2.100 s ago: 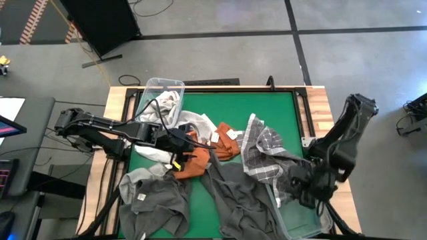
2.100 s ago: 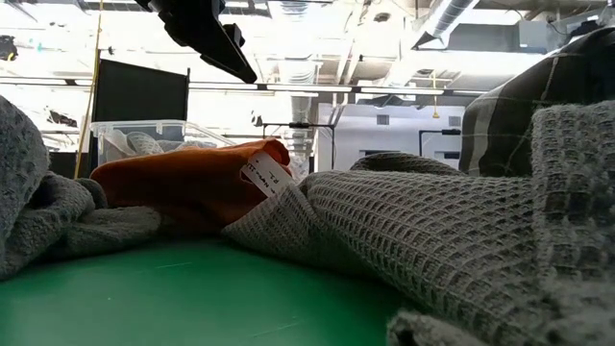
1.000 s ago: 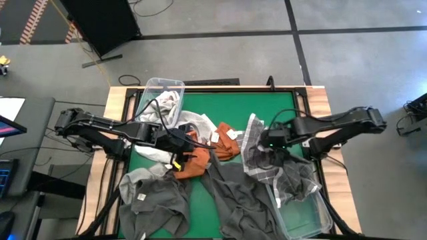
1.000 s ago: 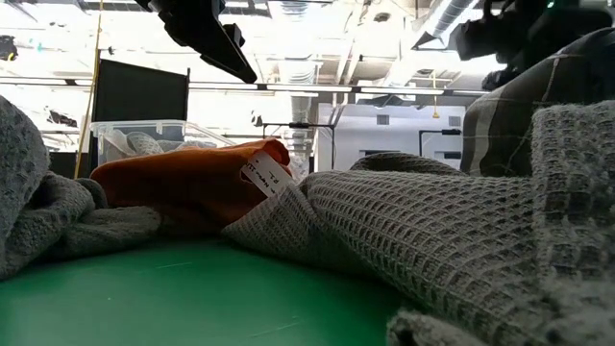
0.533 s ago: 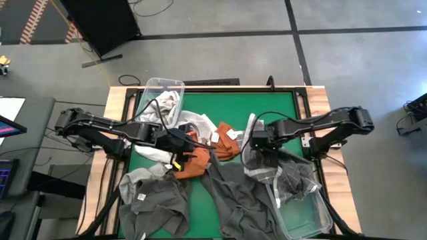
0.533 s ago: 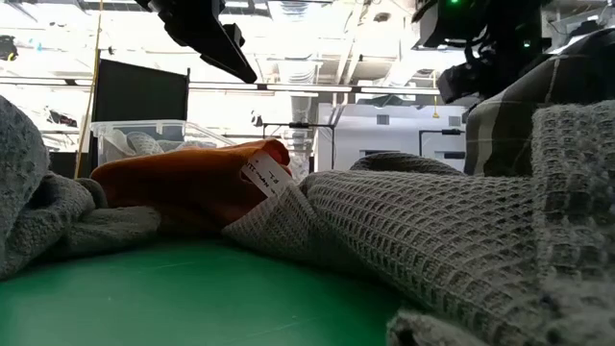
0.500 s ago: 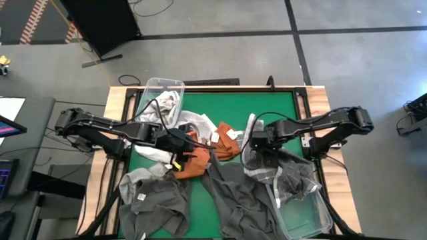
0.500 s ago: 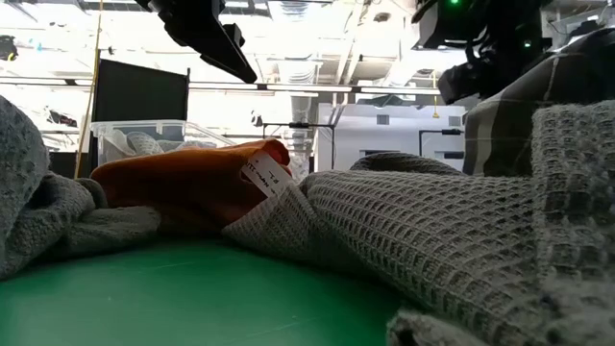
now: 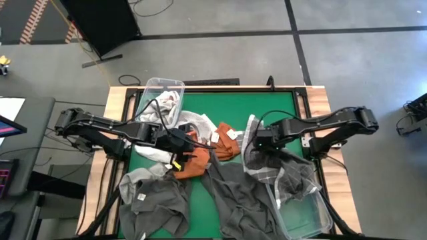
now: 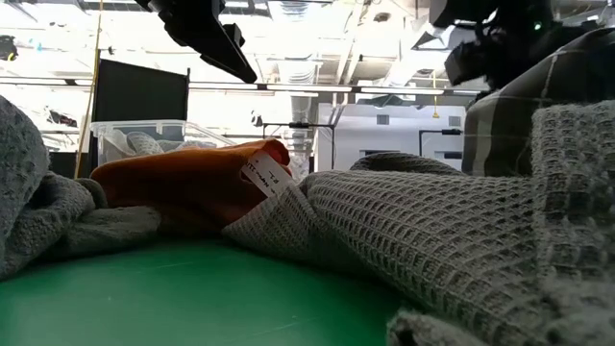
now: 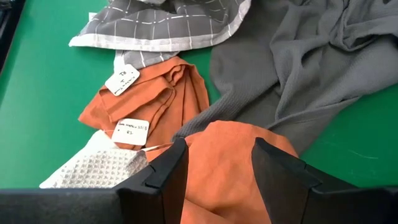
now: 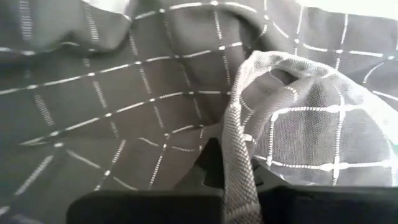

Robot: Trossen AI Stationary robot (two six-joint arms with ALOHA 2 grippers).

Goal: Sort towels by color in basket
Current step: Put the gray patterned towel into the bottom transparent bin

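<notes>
Clear bin (image 9: 162, 87) holds pale towels (image 9: 169, 101); another bin (image 9: 313, 223) holds grey cloth (image 9: 291, 187)

Overhead, table-level, two wrist close-ups

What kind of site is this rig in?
Probably an industrial lab or workshop: bare grey concrete floor with dark seam lines, exposed ceiling ducts and bright strip lighting, and a black partition panel beyond the green table mat.

Bare green mat (image 9: 260, 107) at the back — towels (image 9: 233, 193) heaped across the front
</notes>
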